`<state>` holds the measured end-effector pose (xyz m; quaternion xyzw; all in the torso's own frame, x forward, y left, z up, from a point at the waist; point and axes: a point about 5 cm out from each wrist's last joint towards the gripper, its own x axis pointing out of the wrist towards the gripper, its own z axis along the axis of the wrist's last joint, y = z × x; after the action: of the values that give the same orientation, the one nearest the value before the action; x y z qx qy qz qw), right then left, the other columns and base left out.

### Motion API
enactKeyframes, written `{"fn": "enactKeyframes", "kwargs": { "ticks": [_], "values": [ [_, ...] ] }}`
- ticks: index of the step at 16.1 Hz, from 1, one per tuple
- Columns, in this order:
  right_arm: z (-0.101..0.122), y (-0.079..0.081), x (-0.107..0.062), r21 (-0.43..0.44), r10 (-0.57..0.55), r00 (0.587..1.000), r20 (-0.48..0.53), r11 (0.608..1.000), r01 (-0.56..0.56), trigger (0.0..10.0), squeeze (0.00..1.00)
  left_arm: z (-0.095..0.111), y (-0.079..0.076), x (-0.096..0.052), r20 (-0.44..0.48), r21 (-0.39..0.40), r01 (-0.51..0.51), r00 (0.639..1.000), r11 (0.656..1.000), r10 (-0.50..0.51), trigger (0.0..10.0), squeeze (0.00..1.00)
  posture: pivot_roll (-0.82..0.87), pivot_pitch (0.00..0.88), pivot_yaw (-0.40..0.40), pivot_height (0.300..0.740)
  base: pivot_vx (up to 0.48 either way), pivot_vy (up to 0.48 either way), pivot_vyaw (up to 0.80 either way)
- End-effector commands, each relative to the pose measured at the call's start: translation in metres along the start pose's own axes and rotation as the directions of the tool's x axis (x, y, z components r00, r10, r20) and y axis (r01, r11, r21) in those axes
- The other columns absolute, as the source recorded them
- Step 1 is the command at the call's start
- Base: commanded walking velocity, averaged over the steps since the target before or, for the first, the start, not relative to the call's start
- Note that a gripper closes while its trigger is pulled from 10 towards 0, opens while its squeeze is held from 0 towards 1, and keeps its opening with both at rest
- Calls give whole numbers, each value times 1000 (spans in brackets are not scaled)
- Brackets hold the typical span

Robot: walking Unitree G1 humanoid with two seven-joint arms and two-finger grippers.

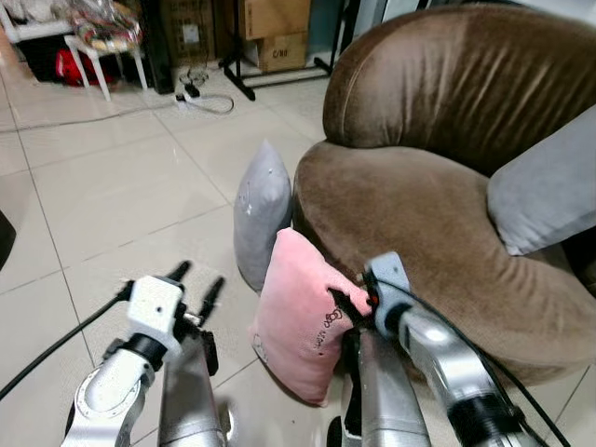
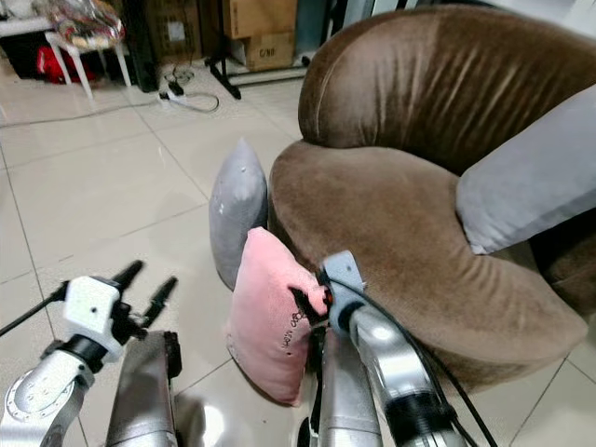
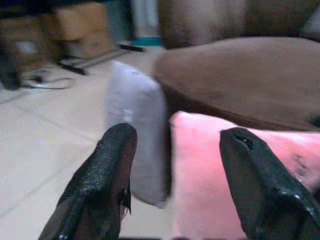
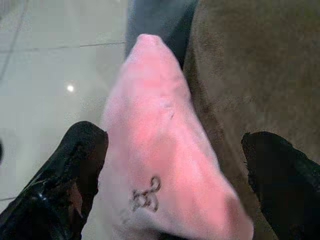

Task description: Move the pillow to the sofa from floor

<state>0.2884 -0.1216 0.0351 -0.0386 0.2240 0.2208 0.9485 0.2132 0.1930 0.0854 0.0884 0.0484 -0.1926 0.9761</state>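
Observation:
A pink pillow (image 1: 298, 312) stands on edge on the tiled floor, leaning against the front of the brown sofa (image 1: 419, 214). Behind it a grey pillow (image 1: 261, 214) stands against the sofa too. My right gripper (image 4: 175, 160) is open at the pink pillow's upper right edge, one finger (image 4: 80, 150) on the floor side and the other (image 4: 280, 170) on the sofa side. My left gripper (image 1: 197, 277) is open, low and to the left of the pink pillow (image 3: 210, 170), pointing towards both pillows with nothing between its fingers.
A grey cushion (image 1: 549, 186) lies on the sofa seat at the right. Far back are a power strip with cables (image 1: 191, 91), a white stool (image 1: 102, 56), cardboard boxes (image 1: 279, 47) and a black stand foot (image 1: 244, 84). Open tiles stretch to the left.

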Motion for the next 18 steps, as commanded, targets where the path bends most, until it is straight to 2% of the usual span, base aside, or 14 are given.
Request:
{"fn": "enactKeyframes", "kwargs": {
  "ticks": [1, 3, 5, 6, 7, 8, 10, 12, 16, 17, 18],
  "values": [
    [0, -2, 5, -17, -31, 1000, 1, 999, 32, 10000, 1000, 3, -9, 1, -4, -4, 93, 996, 996, -93, 10000, 82, -25, 39, -69, 461, 0, 0, 0],
    [1, 3, 14, -56, -29, 1000, -6, 998, 28, 10000, 1000, 2, -12, 0, -27, 18, 157, 987, 987, -157, 10000, 82, -19, 57, -62, 461, 0, 0, 0],
    [-2, 7, 24, -109, -40, 997, -59, 994, 34, 10000, 1000, 1, -14, -3, -46, 22, 204, 978, 979, -203, 10000, 82, -14, 79, -51, 461, 0, 0, 0],
    [-3, 7, 26, -107, -47, 996, -74, 993, 39, 10000, 396, 2, -14, -4, -50, 23, 212, 976, 977, -210, 10000, 86, -12, 86, -49, 461, 0, 0, 0],
    [-3, 5, 29, -110, -82, 993, -85, 991, 72, 10000, 0, 3, -13, -5, -54, 22, 220, 974, 975, -219, 10000, 86, -7, 105, -42, 461, 0, 0, 0],
    [-2, 1, 32, -87, -144, 985, -92, 987, 136, 10000, 0, 4, -12, -7, -57, 18, 229, 972, 973, -227, 10000, 86, -2, 123, -38, 461, 0, 0, 0],
    [2, -7, 34, -92, -243, 967, -80, 968, 235, 10000, 0, 6, -15, -11, -67, 14, 264, 962, 964, -263, 10000, 86, 6, 154, -35, 461, 0, 0, 0],
    [-2, -14, 33, -136, -314, 944, -99, 944, 300, 10000, 0, 5, -16, -18, -88, 21, 280, 957, 960, -277, 10000, 90, 21, 198, -36, 461, 0, 0, 0],
    [-21, -4, 32, -49, -257, 941, -219, 966, 253, 10000, 0, 7, -21, -29, -123, -5, 332, 936, 943, -330, 10000, 98, 36, 227, -41, 461, 0, 0, 0],
    [-21, -4, 33, -51, -258, 942, -214, 966, 253, 9333, 0, 7, -24, -31, -131, -27, 358, 924, 933, -358, 10000, 98, 37, 227, -41, 461, 0, 0, 0],
    [-20, -3, 34, -51, -254, 945, -207, 967, 248, 4784, 0, 6, -27, -32, -141, -31, 378, 915, 925, -378, 10000, 94, 39, 229, -42, 461, 0, 0, 0]
  ]
}}
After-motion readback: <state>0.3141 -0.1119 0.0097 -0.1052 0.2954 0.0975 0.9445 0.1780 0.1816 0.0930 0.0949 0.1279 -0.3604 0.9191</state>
